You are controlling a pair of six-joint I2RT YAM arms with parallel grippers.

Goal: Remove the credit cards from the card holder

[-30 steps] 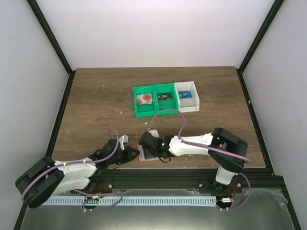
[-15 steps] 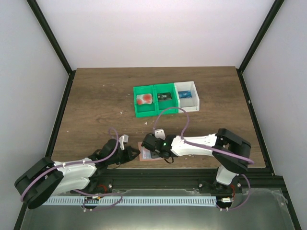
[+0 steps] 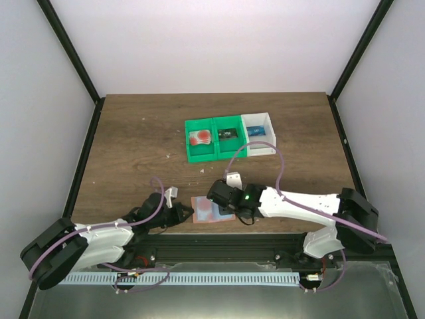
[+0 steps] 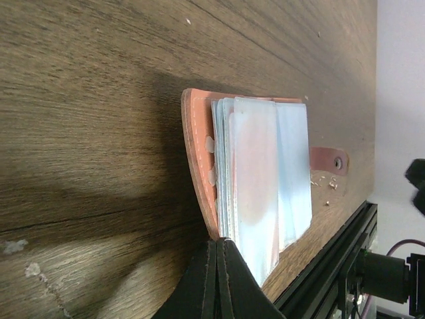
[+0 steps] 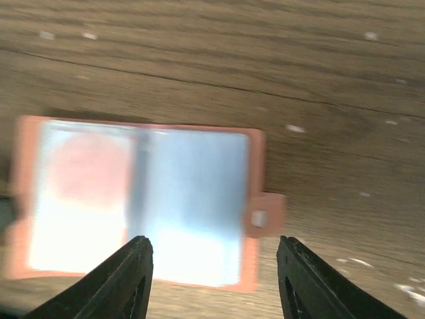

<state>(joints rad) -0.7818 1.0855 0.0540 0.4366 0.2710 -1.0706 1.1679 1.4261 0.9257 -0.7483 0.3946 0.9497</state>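
above the card holder [image 3: 206, 210], right claw [image 5: 214, 249] hovers agape.

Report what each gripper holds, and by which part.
Left gripper pinches the card holder by the edge facing it. Right gripper hovers open above it, holding nothing.

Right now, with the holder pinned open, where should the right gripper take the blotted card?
Probably the card at its edge away from the left gripper, from above: it lies flat in the open card holder, whose rim that gripper clamps. Pocket mouth not visible.
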